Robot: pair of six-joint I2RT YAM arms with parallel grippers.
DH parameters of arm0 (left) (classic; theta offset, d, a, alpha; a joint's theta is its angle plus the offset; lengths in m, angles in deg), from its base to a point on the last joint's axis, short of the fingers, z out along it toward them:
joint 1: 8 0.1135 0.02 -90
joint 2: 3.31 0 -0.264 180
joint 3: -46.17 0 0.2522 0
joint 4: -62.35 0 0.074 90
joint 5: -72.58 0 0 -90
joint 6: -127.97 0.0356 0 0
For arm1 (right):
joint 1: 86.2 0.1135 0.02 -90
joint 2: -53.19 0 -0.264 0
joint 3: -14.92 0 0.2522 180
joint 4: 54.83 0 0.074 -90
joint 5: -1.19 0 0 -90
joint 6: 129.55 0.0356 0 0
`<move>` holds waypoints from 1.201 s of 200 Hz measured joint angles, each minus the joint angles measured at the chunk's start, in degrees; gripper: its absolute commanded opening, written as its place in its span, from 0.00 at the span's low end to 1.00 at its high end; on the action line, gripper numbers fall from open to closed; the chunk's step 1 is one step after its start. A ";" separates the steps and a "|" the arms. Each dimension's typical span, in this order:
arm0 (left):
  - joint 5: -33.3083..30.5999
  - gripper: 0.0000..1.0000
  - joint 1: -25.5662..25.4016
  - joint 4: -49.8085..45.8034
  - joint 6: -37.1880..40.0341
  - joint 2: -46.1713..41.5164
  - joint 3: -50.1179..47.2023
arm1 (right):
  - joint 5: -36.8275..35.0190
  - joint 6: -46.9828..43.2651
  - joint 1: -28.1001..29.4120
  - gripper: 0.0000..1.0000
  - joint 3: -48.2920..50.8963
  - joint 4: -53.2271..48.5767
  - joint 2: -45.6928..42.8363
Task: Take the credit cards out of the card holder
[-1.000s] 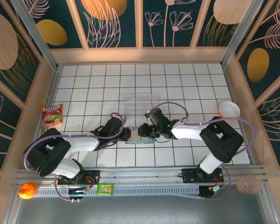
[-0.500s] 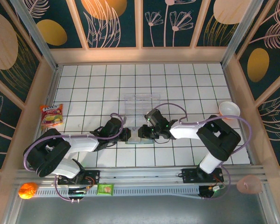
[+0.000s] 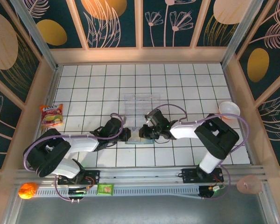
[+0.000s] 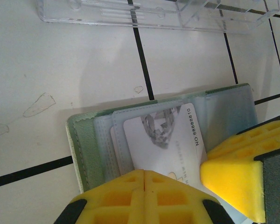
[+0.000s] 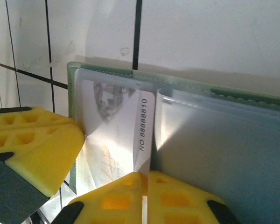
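**Ana:** Jaws on both arms look closed. Do you agree?

**Ben:** Yes. The left jaws have their yellow pads pressed flush together at the near edge of the card holder. The right jaws' pads are also together, meeting where the credit card borders the clear sleeve. I cannot tell whether either pair has a thin edge nipped.

**Ana:** Where is the holder?

**Ben:** It lies open and flat on the tiled surface, between the two arms and near the clear tray. The card lies on its inner panel.

**Ana:** How will it handle?

**Ben:** I judge the card light, thin, stiff and glossy, so it will slip under foam. The holder looks soft and may slide or fold unless pinned. Pinch whichever card edge stands clear, then draw it out flat.
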 measured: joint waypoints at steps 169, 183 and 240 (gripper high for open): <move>0.02 0.00 -0.02 -0.07 0.00 -0.13 0.00 | -8.09 -0.44 -0.87 0.00 5.40 -10.43 -17.14; 0.00 0.03 -0.02 -0.59 0.02 -0.57 0.00 | -8.76 -1.51 -0.92 0.00 5.40 -11.72 -18.25; 0.00 0.40 0.00 -1.99 1.36 -11.69 -1.90 | -9.97 -8.00 -1.16 0.00 5.68 -11.67 -26.51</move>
